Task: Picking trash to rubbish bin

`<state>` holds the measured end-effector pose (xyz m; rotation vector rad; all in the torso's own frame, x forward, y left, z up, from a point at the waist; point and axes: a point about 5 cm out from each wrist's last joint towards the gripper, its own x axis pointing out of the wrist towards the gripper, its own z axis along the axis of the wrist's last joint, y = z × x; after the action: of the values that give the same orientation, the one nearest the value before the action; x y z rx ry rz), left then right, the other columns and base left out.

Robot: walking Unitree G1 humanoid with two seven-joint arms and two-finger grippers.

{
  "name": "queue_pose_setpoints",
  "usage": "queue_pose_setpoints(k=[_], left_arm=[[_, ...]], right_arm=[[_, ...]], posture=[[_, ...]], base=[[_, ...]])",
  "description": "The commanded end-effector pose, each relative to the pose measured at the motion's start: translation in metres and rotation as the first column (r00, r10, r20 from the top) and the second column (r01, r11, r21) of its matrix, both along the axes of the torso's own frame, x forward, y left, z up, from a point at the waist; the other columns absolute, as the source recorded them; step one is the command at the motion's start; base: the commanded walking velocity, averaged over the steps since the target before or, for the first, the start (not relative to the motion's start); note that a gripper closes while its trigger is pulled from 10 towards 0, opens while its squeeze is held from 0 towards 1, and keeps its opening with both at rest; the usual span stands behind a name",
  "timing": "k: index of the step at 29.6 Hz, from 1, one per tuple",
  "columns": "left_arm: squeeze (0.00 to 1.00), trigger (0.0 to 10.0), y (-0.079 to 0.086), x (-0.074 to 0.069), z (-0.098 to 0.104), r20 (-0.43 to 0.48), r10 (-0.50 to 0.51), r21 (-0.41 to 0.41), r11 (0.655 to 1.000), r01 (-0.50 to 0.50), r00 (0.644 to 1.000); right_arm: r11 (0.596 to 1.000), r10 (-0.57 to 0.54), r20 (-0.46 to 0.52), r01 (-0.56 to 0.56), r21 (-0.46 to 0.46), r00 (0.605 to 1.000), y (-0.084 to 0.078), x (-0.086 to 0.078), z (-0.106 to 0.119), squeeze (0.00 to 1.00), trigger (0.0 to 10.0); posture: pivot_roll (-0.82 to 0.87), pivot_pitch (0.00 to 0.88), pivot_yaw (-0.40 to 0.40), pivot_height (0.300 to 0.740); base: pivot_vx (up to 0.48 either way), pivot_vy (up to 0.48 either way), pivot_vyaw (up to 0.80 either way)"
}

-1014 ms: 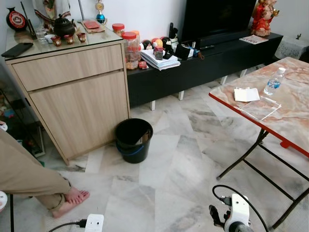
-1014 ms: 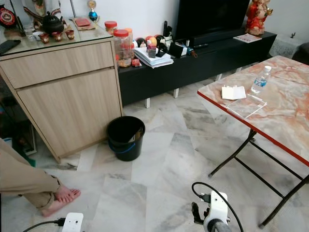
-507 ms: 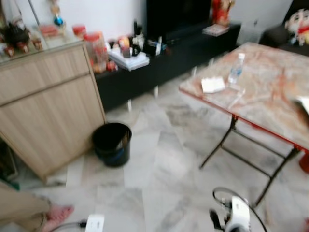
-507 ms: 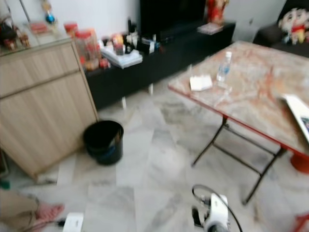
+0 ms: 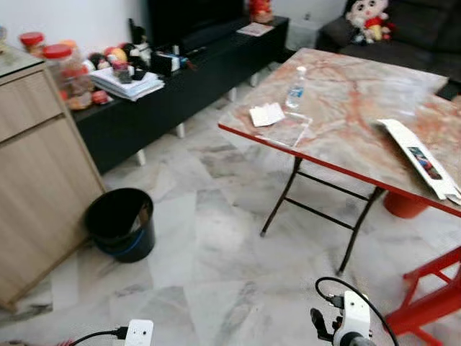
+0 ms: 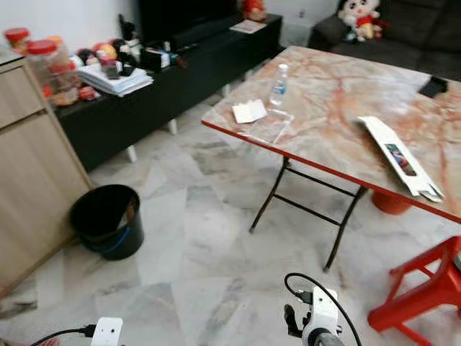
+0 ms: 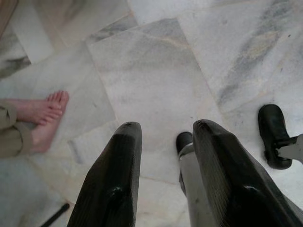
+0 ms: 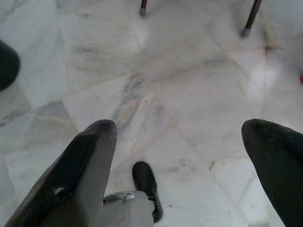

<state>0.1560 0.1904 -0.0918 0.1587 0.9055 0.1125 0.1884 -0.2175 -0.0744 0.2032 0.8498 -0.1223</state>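
A black rubbish bin (image 5: 121,223) stands on the marble floor beside the wooden cabinet. To its right is a folding table (image 5: 346,108) with a marble-pattern top and a red edge. On it lie a white paper (image 5: 267,114), a clear plastic wrapper (image 5: 284,130), a small water bottle (image 5: 295,88) and a long white box (image 5: 421,157). Both arms hang low over the floor. My left gripper (image 7: 163,127) is open and holds nothing. My right gripper (image 8: 182,127) is open wide above bare tiles.
The wooden cabinet (image 5: 29,180) is at the left, and a black TV console (image 5: 180,72) with clutter runs along the back wall. A red stool (image 5: 432,295) stands at the right, near an orange bucket (image 5: 403,205) under the table. A person's bare foot (image 7: 40,118) rests on the floor.
The camera has turned to the right: the table now sits in the middle, the bin and cabinet have slid left, and the person's leg has left the head views. The arms hang as before.
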Motion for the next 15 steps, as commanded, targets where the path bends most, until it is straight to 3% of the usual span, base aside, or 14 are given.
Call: queue_pose_setpoints(k=[1, 15], left_arm=[[0.00, 10.0, 0.0007, -0.0045, -0.0021, -0.025, -0.012, 0.005, 1.000, 0.012, 1.000], [0.00, 10.0, 0.0017, -0.0041, -0.0020, -0.029, -0.017, 0.005, 1.000, 0.017, 0.999]], right_arm=[[1.000, 0.002, -0.001, -0.002, -0.004, 1.000, 0.0000, 0.0012, 0.0005, 0.00, 10.0], [1.000, -0.004, 0.000, 0.004, 0.007, 1.000, 0.0031, 0.0010, -0.0002, 0.00, 10.0]], posture=[[0.00, 0.000, -0.035, 0.740], [0.00, 0.000, -0.027, 0.740]], base=[[0.000, 0.000, -0.80], [0.000, 0.000, -0.80]])
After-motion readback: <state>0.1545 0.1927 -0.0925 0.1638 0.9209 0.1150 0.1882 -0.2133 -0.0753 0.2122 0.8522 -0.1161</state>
